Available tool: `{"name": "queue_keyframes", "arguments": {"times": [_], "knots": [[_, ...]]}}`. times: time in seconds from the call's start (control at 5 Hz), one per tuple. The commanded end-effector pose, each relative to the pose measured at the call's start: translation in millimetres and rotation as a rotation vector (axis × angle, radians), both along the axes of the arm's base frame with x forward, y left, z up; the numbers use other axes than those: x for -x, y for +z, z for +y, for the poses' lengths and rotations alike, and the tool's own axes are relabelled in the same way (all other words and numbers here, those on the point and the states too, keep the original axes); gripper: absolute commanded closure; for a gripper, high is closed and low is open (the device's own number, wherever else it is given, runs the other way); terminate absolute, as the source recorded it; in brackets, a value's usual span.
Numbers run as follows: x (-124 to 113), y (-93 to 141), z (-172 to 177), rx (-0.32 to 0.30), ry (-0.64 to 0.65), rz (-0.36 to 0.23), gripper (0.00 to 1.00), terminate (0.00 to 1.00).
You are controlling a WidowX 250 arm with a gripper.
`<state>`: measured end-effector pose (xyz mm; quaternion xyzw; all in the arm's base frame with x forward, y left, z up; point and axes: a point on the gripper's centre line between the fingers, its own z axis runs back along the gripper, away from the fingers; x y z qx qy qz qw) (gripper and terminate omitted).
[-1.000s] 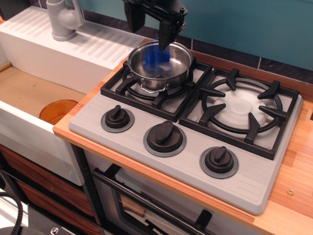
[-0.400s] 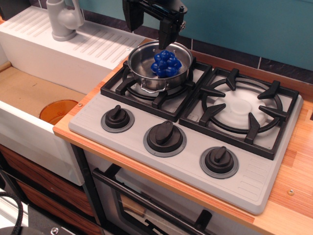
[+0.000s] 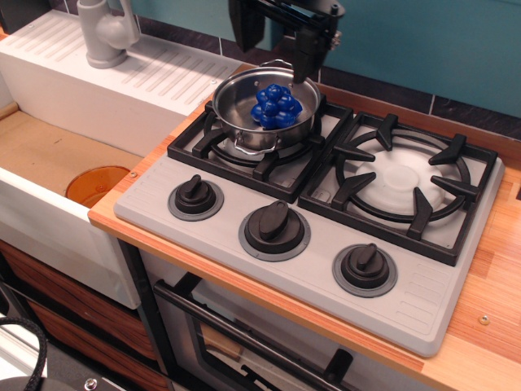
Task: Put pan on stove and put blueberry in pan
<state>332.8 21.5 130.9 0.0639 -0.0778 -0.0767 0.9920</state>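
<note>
The pan sat on the left burner of the stove, and the blueberry lay inside it, touching nothing else. The hand hung above and behind the pan, its dark fingers apart and gripping nothing. Both parts of the task looked done. The step in hand was judged to be the retreat: lift straight up and clear of the rim, so no finger clips the pan or nudges it off the grate
</note>
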Motion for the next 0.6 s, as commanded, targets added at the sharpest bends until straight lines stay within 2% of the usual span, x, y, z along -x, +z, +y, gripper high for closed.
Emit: {"name": "queue_keyframes", "arguments": {"times": [0.0, 0.2, 0.4], "knots": [[-4.9, 27.0, -12.8, 0.011, 0.007, -0.061, 0.0, 0.0], [-7.4, 27.0, -12.9, -0.01, -0.02, -0.05, 0.0, 0.0], [-13.4, 23.4, -11.2, 0.056, -0.013, -0.032, 0.0, 1.0]]}}
